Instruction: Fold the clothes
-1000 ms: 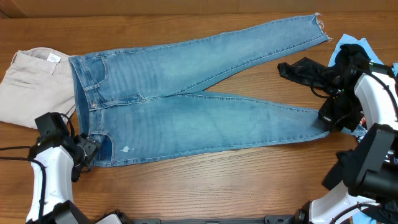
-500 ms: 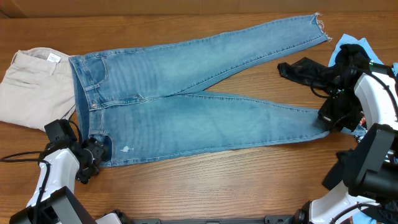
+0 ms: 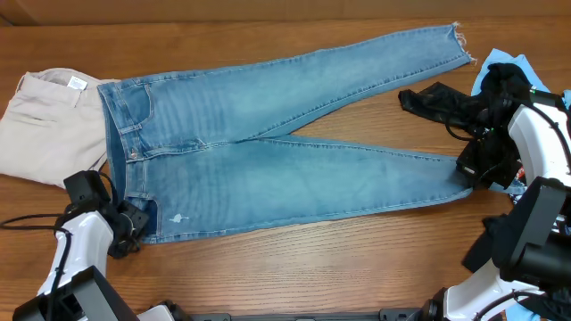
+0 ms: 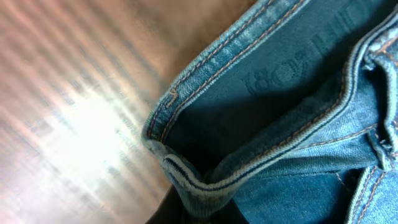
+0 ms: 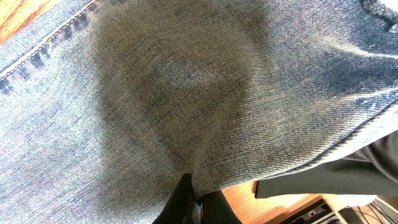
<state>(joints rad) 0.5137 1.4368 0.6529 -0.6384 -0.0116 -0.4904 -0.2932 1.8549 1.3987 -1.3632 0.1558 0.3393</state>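
The light-blue jeans [image 3: 268, 169] lie spread flat across the table, waistband to the left and both legs running right. A small white rip [image 3: 179, 217] shows near the front edge. My left gripper [image 3: 136, 223] is shut on the waistband's near corner; the left wrist view shows the stitched waistband [image 4: 249, 155] pinched between the dark fingers of the left gripper [image 4: 202, 208]. My right gripper [image 3: 468, 169] is shut on the hem end of the nearer leg. In the right wrist view denim [image 5: 186, 93] fills the frame and is folded into the right gripper [image 5: 196, 202].
Beige trousers [image 3: 45, 125] lie at the left, touching the jeans' waistband. A black garment [image 3: 446, 102] and a blue cloth [image 3: 501, 64] are bunched at the right by the right arm. Bare wooden table [image 3: 312, 259] runs along the front.
My left gripper has moved down and shut on the waistband corner. The waist end has shifted slightly. The right arm has not moved.
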